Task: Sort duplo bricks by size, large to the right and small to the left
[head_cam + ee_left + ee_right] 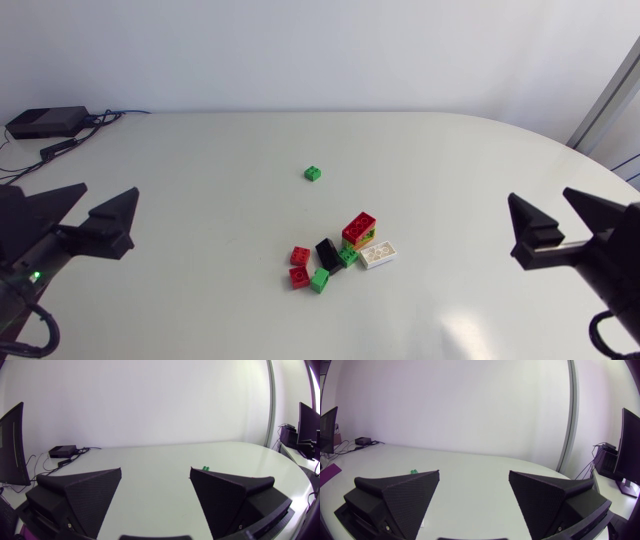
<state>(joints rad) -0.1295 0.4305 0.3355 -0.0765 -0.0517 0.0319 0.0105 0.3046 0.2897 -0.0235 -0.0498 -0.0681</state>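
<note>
While both arms sit at the table's side edges, left gripper (108, 192) and right gripper (540, 196) are spread wide, holding nothing. Duplo pile (345, 255) (red, green, black, white) lies mid-table, well apart from both, with a lone small green brick (314, 173) behind it. Black box (45, 122) with cables sits at the far left corner, well apart from the bricks.

Setting: you appear to be in a lab or office.
Evidence: white table (210, 170); black electronics box (44, 122) with cables (103, 117) at its corner.
</note>
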